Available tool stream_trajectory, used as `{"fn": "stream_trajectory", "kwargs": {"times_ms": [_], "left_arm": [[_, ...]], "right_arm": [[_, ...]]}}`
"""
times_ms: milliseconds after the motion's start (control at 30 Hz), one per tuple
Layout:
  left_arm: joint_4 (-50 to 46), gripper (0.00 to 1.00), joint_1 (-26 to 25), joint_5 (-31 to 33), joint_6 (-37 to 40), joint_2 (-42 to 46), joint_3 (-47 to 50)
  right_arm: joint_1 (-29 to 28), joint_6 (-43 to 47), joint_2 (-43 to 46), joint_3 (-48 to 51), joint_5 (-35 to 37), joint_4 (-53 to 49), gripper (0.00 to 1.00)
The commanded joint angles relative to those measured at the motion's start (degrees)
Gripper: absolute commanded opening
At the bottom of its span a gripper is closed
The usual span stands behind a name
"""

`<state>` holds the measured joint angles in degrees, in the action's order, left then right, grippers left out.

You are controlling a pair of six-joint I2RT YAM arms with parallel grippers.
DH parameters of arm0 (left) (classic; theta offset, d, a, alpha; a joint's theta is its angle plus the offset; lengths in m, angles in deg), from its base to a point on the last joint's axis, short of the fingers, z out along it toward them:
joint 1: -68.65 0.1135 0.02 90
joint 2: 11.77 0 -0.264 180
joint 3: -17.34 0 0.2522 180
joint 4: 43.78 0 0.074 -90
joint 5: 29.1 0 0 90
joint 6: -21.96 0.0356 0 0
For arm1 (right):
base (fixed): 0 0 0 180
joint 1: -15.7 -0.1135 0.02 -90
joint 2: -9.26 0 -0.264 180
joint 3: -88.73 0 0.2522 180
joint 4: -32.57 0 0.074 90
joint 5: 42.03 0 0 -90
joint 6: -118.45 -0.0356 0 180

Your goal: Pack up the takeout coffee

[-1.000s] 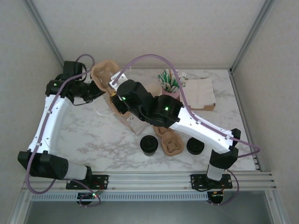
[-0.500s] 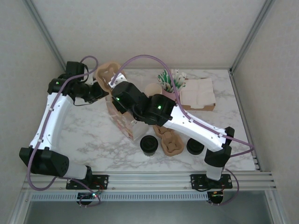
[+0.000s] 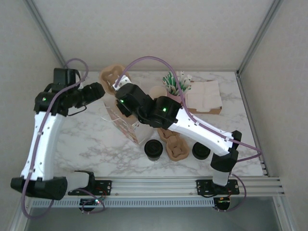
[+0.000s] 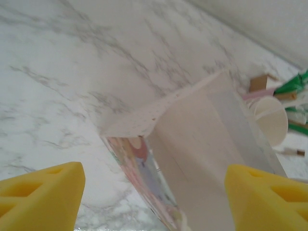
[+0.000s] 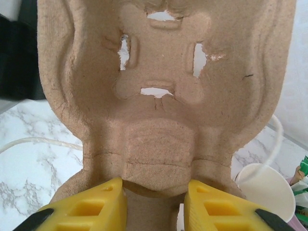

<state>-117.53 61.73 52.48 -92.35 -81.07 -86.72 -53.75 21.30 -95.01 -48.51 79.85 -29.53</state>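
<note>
Top external, coffee (image 3: 154, 149) as small cup capped by round black lid, upright on marble table (image 3: 96, 139) near front edge, right gripper (image 5: 154, 204) pinching pulp carrier (image 5: 163, 96), left gripper (image 4: 154, 185) spread wide left of bag (image 4: 192, 144).

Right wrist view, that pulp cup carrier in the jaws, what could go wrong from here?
The right jaws pinch the carrier only near its narrow middle, so it may pivot or slip. The bag is unheld, with the left jaws open and apart from it; pushing the carrier in could shove or topple it. The paper cup close by might get knocked.
</note>
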Motion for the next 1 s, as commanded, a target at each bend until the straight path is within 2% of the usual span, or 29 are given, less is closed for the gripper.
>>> {"fn": "stream_trajectory", "kwargs": {"times_ms": [0,200,300,567,967], "left_arm": [[0.3,0.77,0.9,7.5,-3.0,3.0,2.2],[2.7,0.77,2.6,6.7,-6.4,4.7,6.3],[4.2,0.76,3.5,4.3,-7.3,4.5,8.2],[4.2,0.75,3.8,2.5,-5.2,2.8,8.7],[3.8,0.75,3.8,1.9,-4.0,1.2,9.3]], "right_arm": [[2.1,3.1,-0.3,-0.9,-5.2,-3.3,0.33],[4.1,5.3,-3.6,-3.5,-8.6,-6.9,0.33],[4.8,5.2,-5.3,-4.6,-8.7,-8.1,0.32],[5.5,6.8,-10.8,-11.5,-10.4,-15.3,0.32],[6.0,7.7,-13.3,-14.2,-11.7,-20.2,0.32]]}}
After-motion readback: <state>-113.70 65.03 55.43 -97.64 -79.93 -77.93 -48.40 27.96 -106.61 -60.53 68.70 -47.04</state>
